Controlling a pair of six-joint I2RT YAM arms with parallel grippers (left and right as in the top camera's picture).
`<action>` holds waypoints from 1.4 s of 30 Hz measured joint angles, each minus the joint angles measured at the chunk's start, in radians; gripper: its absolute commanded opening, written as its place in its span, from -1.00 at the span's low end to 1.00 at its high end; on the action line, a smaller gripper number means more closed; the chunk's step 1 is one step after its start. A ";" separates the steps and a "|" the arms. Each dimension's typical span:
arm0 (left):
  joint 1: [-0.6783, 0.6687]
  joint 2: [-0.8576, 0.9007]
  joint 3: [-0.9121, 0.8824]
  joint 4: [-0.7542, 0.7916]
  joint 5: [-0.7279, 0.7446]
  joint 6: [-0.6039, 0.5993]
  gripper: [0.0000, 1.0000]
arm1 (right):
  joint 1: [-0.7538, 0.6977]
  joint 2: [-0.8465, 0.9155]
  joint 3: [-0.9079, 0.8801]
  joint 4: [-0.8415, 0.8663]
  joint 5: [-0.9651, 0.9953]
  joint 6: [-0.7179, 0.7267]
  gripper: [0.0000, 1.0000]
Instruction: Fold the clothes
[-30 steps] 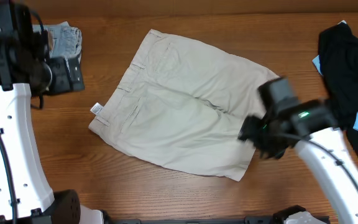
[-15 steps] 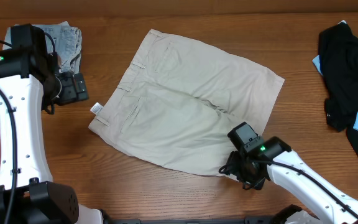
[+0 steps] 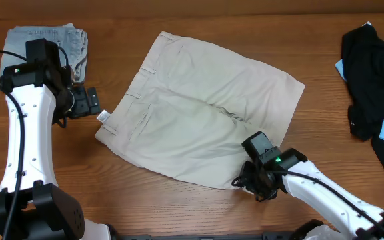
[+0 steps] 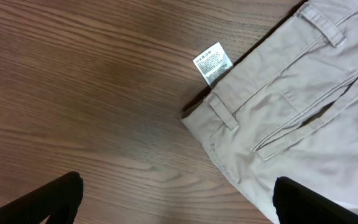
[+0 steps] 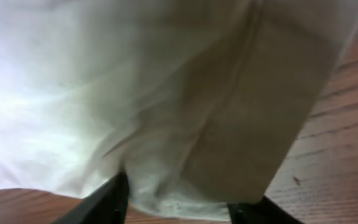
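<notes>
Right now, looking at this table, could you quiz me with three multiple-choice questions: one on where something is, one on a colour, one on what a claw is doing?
1. Where is the small white label?
A. Tucked inside a pocket
B. At the waistband corner of the beige shorts
C. Alone on the wood, away from any cloth

2. What colour is the garment at the far left corner?
A. Light blue
B. Red
C. Beige

3. The left gripper is:
A. Shut on the label
B. Shut on the shorts
C. Open over the table

Answers:
1 B: the label sticks out beside the waistband.
2 A: it is faded blue denim.
3 C: its fingers stand wide apart, with wood and a corner of the shorts between them.
</notes>
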 measured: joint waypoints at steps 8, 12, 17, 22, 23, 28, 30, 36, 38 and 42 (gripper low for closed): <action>0.000 0.000 -0.014 0.002 0.000 0.022 1.00 | 0.000 0.027 -0.001 -0.006 -0.014 -0.018 -0.65; 0.000 0.000 -0.014 0.002 0.000 0.022 1.00 | 0.000 0.027 -0.001 -0.009 -0.018 -0.023 -0.92; 0.000 0.000 -0.014 -0.030 0.000 0.022 1.00 | -0.001 0.027 -0.001 -0.041 -0.019 -0.021 -0.92; 0.000 0.000 -0.018 -0.090 0.003 0.021 1.00 | -0.027 0.027 -0.001 -0.095 -0.029 -0.022 -0.92; 0.000 0.000 -0.024 -0.096 0.009 0.021 1.00 | -0.033 0.027 -0.001 -0.100 -0.034 -0.021 -0.92; 0.000 0.000 -0.109 -0.072 0.050 0.021 0.99 | -0.062 0.027 0.000 -0.103 -0.055 -0.022 -0.92; 0.000 0.000 -0.160 -0.042 0.073 0.021 1.00 | -0.068 0.027 0.000 -0.102 -0.059 -0.022 -0.92; 0.000 0.000 -0.264 0.005 0.142 0.021 0.99 | -0.068 0.027 0.000 -0.104 -0.064 -0.022 -0.92; 0.000 0.000 -0.283 0.009 0.161 0.021 0.98 | -0.068 0.027 0.000 -0.104 -0.064 -0.022 -0.92; 0.000 0.000 -0.320 0.066 0.174 -0.008 0.97 | -0.068 0.027 0.000 -0.101 -0.064 -0.022 -0.92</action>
